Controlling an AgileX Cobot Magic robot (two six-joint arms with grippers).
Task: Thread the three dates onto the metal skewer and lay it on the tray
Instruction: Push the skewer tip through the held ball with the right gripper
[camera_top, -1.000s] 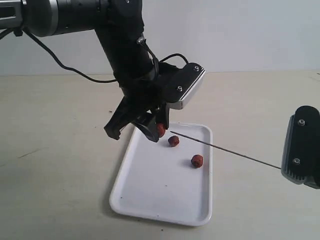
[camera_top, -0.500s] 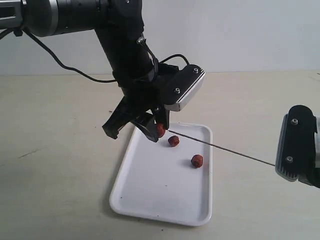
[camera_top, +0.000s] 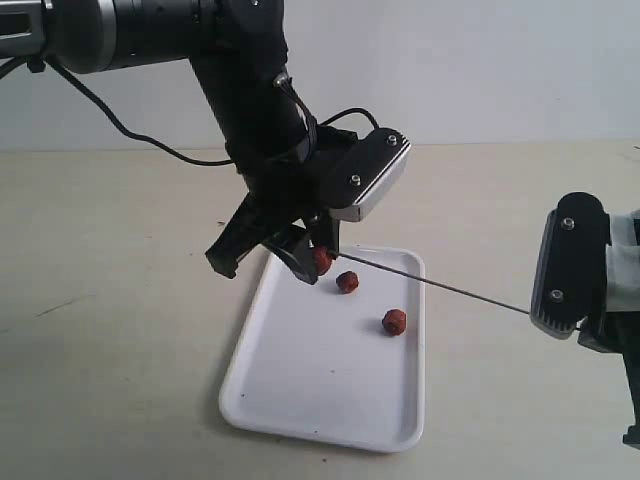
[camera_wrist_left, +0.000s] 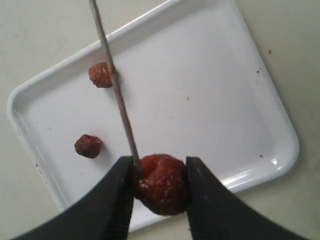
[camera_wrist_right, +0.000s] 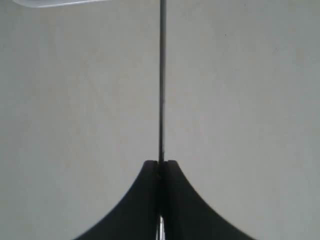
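Observation:
My left gripper (camera_top: 312, 258) (camera_wrist_left: 160, 175) is shut on one reddish-brown date (camera_wrist_left: 162, 184) (camera_top: 321, 260), held just above the far end of the white tray (camera_top: 300, 400) (camera_wrist_left: 240, 75). The thin metal skewer (camera_top: 440, 286) (camera_wrist_left: 117, 95) (camera_wrist_right: 161, 85) is clamped in my shut right gripper (camera_wrist_right: 160, 162) at the right. Its tip meets the held date beside one finger (camera_wrist_left: 112, 200). Two more dates (camera_top: 347, 282) (camera_top: 394, 321) lie loose on the tray, and the left wrist view shows them too (camera_wrist_left: 101, 75) (camera_wrist_left: 89, 146).
The tray lies on a bare beige tabletop (camera_top: 110, 320) with a pale wall behind. A black cable (camera_top: 130, 135) hangs from the left arm. The right wrist housing (camera_top: 565, 265) stands to the right of the tray.
My right gripper has moved left toward the tray, pushing the skewer tip up to the date in the left gripper. The left arm has barely moved.

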